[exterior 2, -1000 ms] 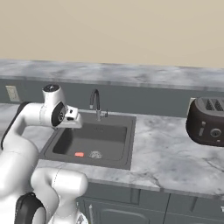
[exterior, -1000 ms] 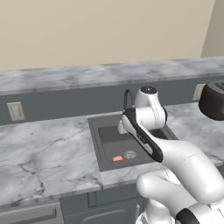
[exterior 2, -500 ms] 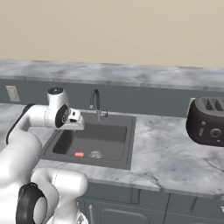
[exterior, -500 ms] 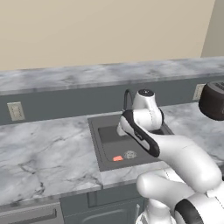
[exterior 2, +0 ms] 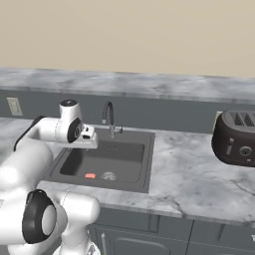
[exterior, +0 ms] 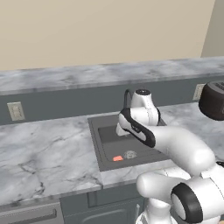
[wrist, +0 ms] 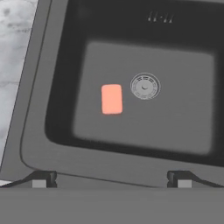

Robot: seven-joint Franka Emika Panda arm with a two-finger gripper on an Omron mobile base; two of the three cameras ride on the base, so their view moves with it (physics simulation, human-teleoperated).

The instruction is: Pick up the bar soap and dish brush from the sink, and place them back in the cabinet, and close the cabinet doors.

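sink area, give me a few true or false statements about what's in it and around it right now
1. The bar soap lies flat on the floor of the sink. True.
2. The soap sits on top of the drain. False: it lies beside the drain, apart from it.
3. The gripper is closed on the soap. False: its fingers stand wide open above the basin, holding nothing.
4. A dark toaster stands on the counter beside the sink. True.
5. The faucet is at the sink's back edge, by the wall. True.
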